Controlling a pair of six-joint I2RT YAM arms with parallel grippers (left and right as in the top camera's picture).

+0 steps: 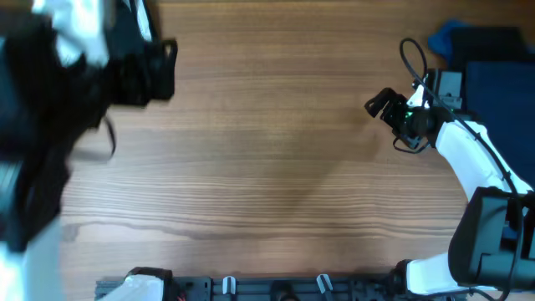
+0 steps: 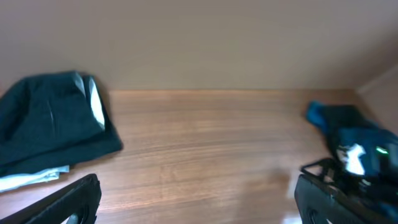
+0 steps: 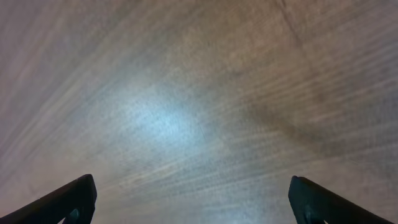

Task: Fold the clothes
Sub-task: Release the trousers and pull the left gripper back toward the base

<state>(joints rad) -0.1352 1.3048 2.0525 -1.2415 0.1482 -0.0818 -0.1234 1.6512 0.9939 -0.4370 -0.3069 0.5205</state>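
Wood-grain table (image 1: 276,167) meets a beige wall (image 2: 199,43). A dark folded garment (image 2: 50,121) lies left, blue clothes (image 1: 456,38) right. The left gripper (image 2: 196,186) and right gripper (image 3: 193,186) both gape wide, empty.

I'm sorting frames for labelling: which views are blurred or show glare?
Overhead: the left arm is a dark motion smear; the right arm is sharp. Left wrist: soft throughout, the dark garment has fuzzy edges. Right wrist: the table grain is streaked, with a pale bluish glare at centre.
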